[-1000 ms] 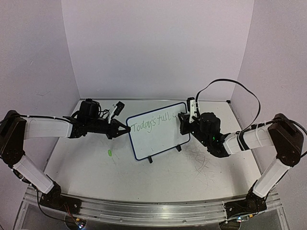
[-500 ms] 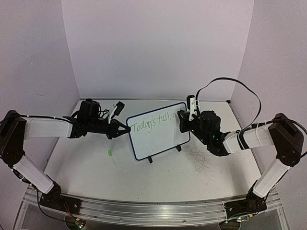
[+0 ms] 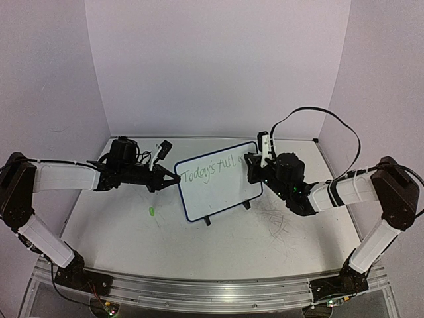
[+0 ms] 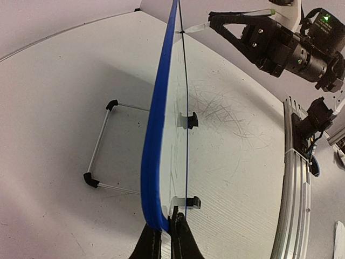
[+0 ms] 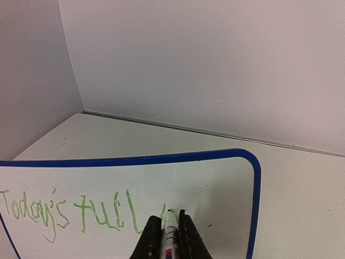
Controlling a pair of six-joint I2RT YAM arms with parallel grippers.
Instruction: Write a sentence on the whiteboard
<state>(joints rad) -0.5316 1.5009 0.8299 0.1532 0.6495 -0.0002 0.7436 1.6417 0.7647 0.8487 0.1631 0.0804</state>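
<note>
Top external view: the whiteboard (image 3: 222, 192) stands on its two feet near the middle of the table (image 3: 119, 228), between the two arms, its face tilted toward the camera.
Left gripper: the left gripper (image 4: 166, 233) has its fingers closed narrow on the board's blue frame at its left edge, steadying it; the left wrist view looks straight along that edge.
Right gripper: the right gripper (image 5: 166, 231) has its fingers pinched tight on a marker (image 5: 170, 224), whose tip sits at the board's face near the upper right corner.
Sentence: the sentence (image 5: 64, 211) reads "Today's full" in green along the top line, followed by a faint partial stroke just beside the marker tip.
Done so far: two words, filling most of the top line.
Left to do: judging by the trailing stroke and the blank lower half of the board, the writing looks unfinished; more words probably go on a second line.
Also on table: a small green object (image 3: 152, 212) lies left of the board, and dark scribble marks (image 3: 278, 222) show to its right.
</note>
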